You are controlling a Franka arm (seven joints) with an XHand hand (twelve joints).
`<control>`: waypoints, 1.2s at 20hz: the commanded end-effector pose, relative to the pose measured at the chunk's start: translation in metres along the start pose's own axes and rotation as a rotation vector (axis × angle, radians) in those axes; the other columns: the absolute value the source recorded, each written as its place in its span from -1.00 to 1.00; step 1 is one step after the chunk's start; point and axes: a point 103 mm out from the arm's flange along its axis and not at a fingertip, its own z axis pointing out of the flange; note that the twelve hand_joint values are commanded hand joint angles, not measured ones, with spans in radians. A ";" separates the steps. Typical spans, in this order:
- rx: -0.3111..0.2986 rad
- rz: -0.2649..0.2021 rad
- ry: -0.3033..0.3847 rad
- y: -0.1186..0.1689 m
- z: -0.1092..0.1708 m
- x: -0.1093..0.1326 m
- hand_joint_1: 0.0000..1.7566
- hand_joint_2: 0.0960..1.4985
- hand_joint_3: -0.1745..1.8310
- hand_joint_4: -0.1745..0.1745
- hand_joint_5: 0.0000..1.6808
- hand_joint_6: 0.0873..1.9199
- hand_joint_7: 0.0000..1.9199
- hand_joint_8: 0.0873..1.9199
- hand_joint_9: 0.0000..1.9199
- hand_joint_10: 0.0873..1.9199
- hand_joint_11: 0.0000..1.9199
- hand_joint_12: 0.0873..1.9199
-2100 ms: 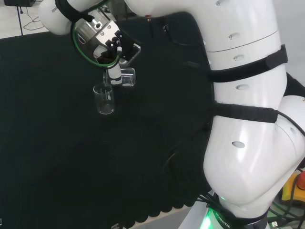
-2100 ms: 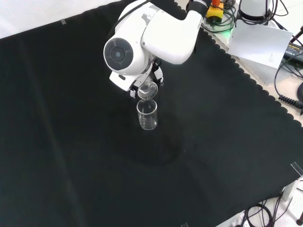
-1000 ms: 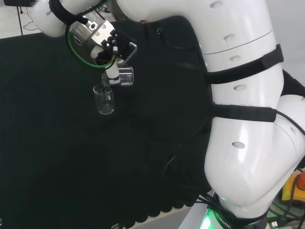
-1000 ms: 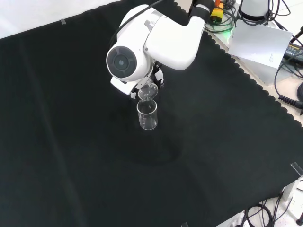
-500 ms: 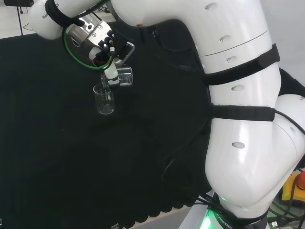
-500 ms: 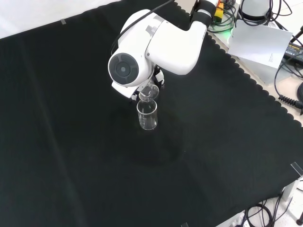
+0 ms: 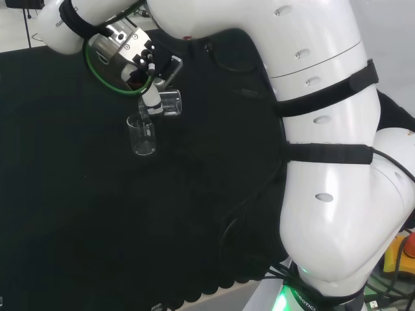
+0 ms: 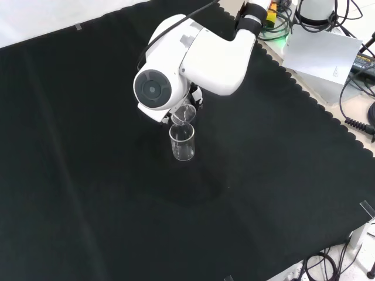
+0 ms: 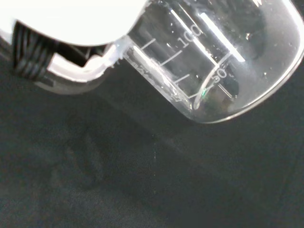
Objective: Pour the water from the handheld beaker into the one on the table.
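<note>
**Head view: tipped glass beaker held over an upright one**

Head view shows the robot hand [image 7: 150, 98], black and white, with its fingers curled round a small clear glass beaker [image 7: 168, 103] that is laid over nearly on its side. The mouth of this held beaker is turned toward the second beaker [image 7: 142, 135], an upright cylinder of clear glass that stands on the black cloth [image 7: 97, 220] of the bench, just below and to the left of the held one. A green cable loop [image 7: 104, 77] is seen around the metal wrist part above the fingers. The smooth white arm links [image 7: 324, 129], banded with black straps, rise at the right.

From the front view, the held beaker [image 8: 184, 113] is seen tilted under a rounded white link with a round grey cap [image 8: 153, 90], its lip directly above the open rim of the standing beaker [image 8: 182, 142]. The cloth [image 8: 88, 175] is matte and woven, with a scalloped edge along its right side.

At the wrist, the held beaker [image 9: 209, 57] is shown close and large: a curved transparent wall with white printed graduation lines and small droplets clinging inside. A blurred white part of the robot hand [image 9: 71, 28] lies against its side. Whether water remains in either vessel cannot be told.
</note>
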 end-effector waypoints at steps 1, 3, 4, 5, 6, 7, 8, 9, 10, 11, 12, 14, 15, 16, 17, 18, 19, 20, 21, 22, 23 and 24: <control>0.008 0.003 -0.012 -0.001 -0.002 0.002 0.31 -0.28 -0.12 1.00 0.61 -0.49 0.76 -1.00 0.65 -1.00 0.24 -0.18; 0.015 0.001 -0.013 0.000 -0.002 0.003 0.31 -0.28 -0.12 1.00 0.61 -0.49 0.76 -1.00 0.65 -1.00 0.24 -0.18; 0.016 0.002 -0.015 0.000 -0.002 0.003 0.31 -0.28 -0.12 1.00 0.61 -0.49 0.76 -1.00 0.65 -1.00 0.24 -0.18; 0.018 0.003 -0.017 0.000 -0.003 0.003 0.31 -0.28 -0.12 1.00 0.61 -0.49 0.76 -1.00 0.65 -1.00 0.24 -0.18; 0.021 0.003 -0.020 0.000 -0.004 0.004 0.31 -0.28 -0.12 1.00 0.60 -0.48 0.76 -1.00 0.65 -1.00 0.24 -0.18; 0.023 0.003 -0.022 0.000 -0.005 0.005 0.31 -0.28 -0.12 1.00 0.60 -0.48 0.76 -1.00 0.65 -1.00 0.24 -0.18; 0.024 0.002 -0.022 0.000 -0.005 0.006 0.31 -0.28 -0.12 1.00 0.60 -0.48 0.76 -1.00 0.65 -1.00 0.24 -0.18; 0.026 0.004 -0.027 0.000 -0.006 0.007 0.31 -0.28 -0.12 1.00 0.60 -0.48 0.76 -1.00 0.65 -1.00 0.24 -0.18; 0.028 0.006 -0.029 0.000 -0.007 0.007 0.31 -0.27 -0.12 1.00 0.60 -0.48 0.76 -1.00 0.65 -1.00 0.24 -0.18; 0.029 0.006 -0.030 0.000 -0.007 0.007 0.31 -0.27 -0.12 1.00 0.60 -0.48 0.76 -1.00 0.65 -1.00 0.24 -0.18; 0.030 0.007 -0.031 -0.001 -0.007 0.007 0.31 -0.27 -0.12 1.00 0.60 -0.48 0.76 -1.00 0.65 -1.00 0.24 -0.18; 0.032 0.008 -0.031 -0.001 -0.008 0.007 0.31 -0.27 -0.12 1.00 0.60 -0.48 0.76 -1.00 0.65 -1.00 0.24 -0.18; 0.034 0.006 -0.029 -0.001 -0.008 0.007 0.31 -0.27 -0.12 1.00 0.60 -0.48 0.76 -1.00 0.65 -1.00 0.24 -0.18; 0.036 0.005 -0.027 -0.001 -0.007 0.006 0.31 -0.27 -0.12 1.00 0.60 -0.48 0.76 -1.00 0.65 -1.00 0.24 -0.18; 0.040 0.007 -0.030 -0.001 -0.008 0.007 0.31 -0.27 -0.12 1.00 0.60 -0.48 0.76 -1.00 0.65 -1.00 0.24 -0.18; 0.042 0.009 -0.032 -0.001 -0.009 0.007 0.31 -0.27 -0.12 1.00 0.60 -0.48 0.76 -1.00 0.65 -1.00 0.24 -0.18; 0.044 0.009 -0.032 -0.001 -0.009 0.007 0.31 -0.27 -0.12 1.00 0.60 -0.48 0.76 -1.00 0.65 -1.00 0.24 -0.18; 0.047 0.007 -0.031 -0.001 -0.009 0.006 0.31 -0.27 -0.12 1.00 0.60 -0.48 0.76 -1.00 0.65 -1.00 0.24 -0.18; 0.049 0.006 -0.030 -0.001 -0.009 0.006 0.31 -0.27 -0.12 1.00 0.60 -0.48 0.76 -1.00 0.65 -1.00 0.24 -0.18; 0.052 0.007 -0.033 -0.001 -0.009 0.006 0.31 -0.27 -0.12 1.00 0.60 -0.47 0.76 -1.00 0.65 -1.00 0.24 -0.18; 0.054 0.006 -0.034 -0.001 -0.010 0.007 0.31 -0.27 -0.12 1.00 0.60 -0.47 0.76 -1.00 0.65 -1.00 0.24 -0.18; 0.056 0.005 -0.033 -0.001 -0.010 0.006 0.31 -0.27 -0.12 1.00 0.60 -0.47 0.76 -1.00 0.65 -1.00 0.24 -0.18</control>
